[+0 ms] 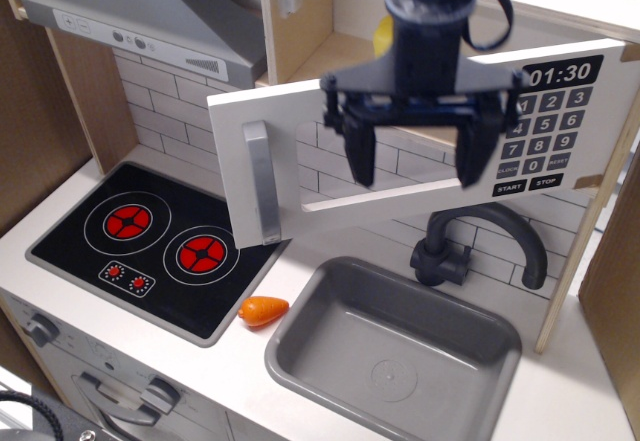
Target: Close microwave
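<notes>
The toy microwave's wide white door [285, 141] stands swung open, out over the counter, with its grey vertical bar handle [262, 184] at the left end and its clear window behind my arm. The black keypad panel [545, 126] reads 01:30 at the right. My black gripper [415, 161] hangs in front of the door's window, fingers pointing down and spread wide apart, open and empty. A yellow object [383, 33] shows inside the microwave cavity behind the arm.
A grey sink [395, 346] with a black faucet [480, 241] lies below the door. A black hob [150, 241] with red burners is at the left, an orange toy carrot [263, 310] beside it. A grey slanted extractor hood [150, 16] hangs above.
</notes>
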`<state>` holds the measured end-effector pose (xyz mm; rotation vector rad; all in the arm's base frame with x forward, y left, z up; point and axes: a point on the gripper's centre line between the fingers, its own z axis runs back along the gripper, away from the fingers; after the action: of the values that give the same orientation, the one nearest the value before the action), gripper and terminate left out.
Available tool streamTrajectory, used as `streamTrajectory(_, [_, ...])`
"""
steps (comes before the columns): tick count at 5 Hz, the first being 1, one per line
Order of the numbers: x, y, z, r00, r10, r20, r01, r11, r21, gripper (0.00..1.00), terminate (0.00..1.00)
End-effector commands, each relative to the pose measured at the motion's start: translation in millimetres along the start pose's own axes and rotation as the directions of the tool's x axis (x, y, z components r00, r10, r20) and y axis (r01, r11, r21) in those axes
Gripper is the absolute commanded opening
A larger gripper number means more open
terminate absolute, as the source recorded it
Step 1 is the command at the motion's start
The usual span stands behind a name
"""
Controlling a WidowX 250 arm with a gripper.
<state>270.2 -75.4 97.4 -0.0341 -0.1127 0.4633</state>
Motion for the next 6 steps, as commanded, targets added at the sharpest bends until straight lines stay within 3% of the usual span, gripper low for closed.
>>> streamTrajectory(1, [-1.3, -11.3, -20.7, 0.999, 0.007, 0.037, -0.005, 0.999, -0.04, 1.0, 0.0])
streamTrajectory(3, [13.5, -17.3, -55.9, 0.996, 0.029, 0.083, -0.028, 1.0, -0.011, 1.0, 0.0])
streamTrajectory(4, [28.5, -8.5, -56.5, 0.992, 0.015, 0.123, -0.014, 1.0, -0.01, 1.0, 0.0])
streamTrajectory(6, [61.6, 8.7, -25.4, 0.948, -0.122, 0.294, 0.144, 0.988, -0.052, 1.0, 0.0])
